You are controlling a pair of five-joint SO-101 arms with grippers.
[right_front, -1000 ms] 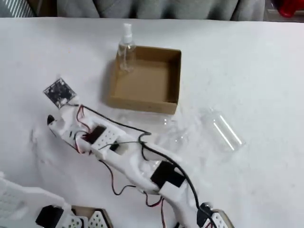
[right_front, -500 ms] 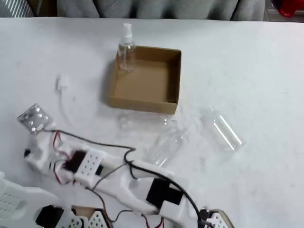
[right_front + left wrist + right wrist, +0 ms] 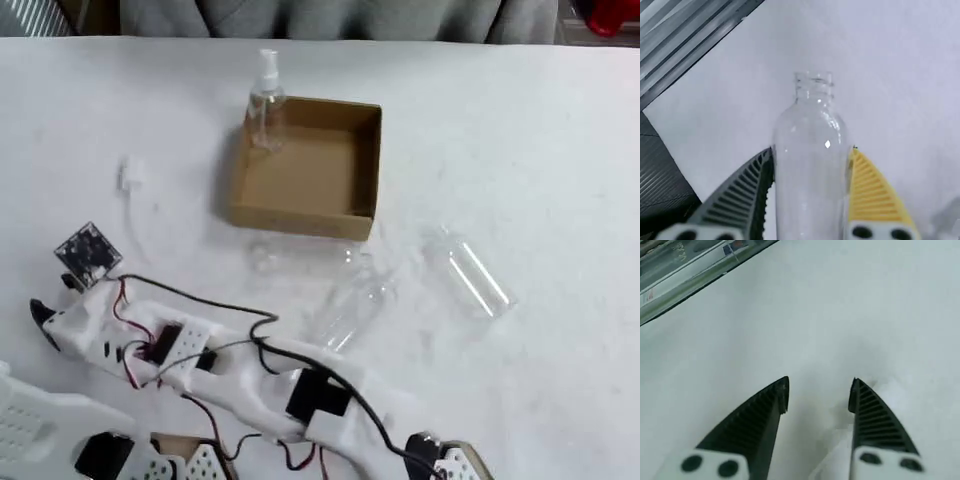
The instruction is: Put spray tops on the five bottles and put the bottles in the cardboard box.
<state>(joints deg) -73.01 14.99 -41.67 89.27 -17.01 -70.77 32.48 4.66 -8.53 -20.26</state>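
Overhead, the white table (image 3: 560, 120) is carrying everything, matte and plain. A long white arm (image 3: 230, 365), trailing red and black wires, is lying across the near side.

The cardboard box (image 3: 320, 178), brown, square, shallow and open-topped, is sitting toward the far side. A capped bottle (image 3: 266, 110), clear with a white spray top, is standing upright at its far left corner.

Three uncapped clear bottles are lying in front of the box: one (image 3: 470, 275) to the right, another (image 3: 350, 312) nearer the arm, and one along the box's near side.

A loose spray top (image 3: 130, 178), thin tube trailing, is lying left of the box.

Up close, the left gripper (image 3: 811, 150) is clamping the held bottle (image 3: 810, 115) between ribbed fingers, one dark, one yellow. This bottle is round-shouldered with an open threaded neck.

The right gripper (image 3: 818, 390) is hanging over the table with its dark ribbed fingers spread apart.
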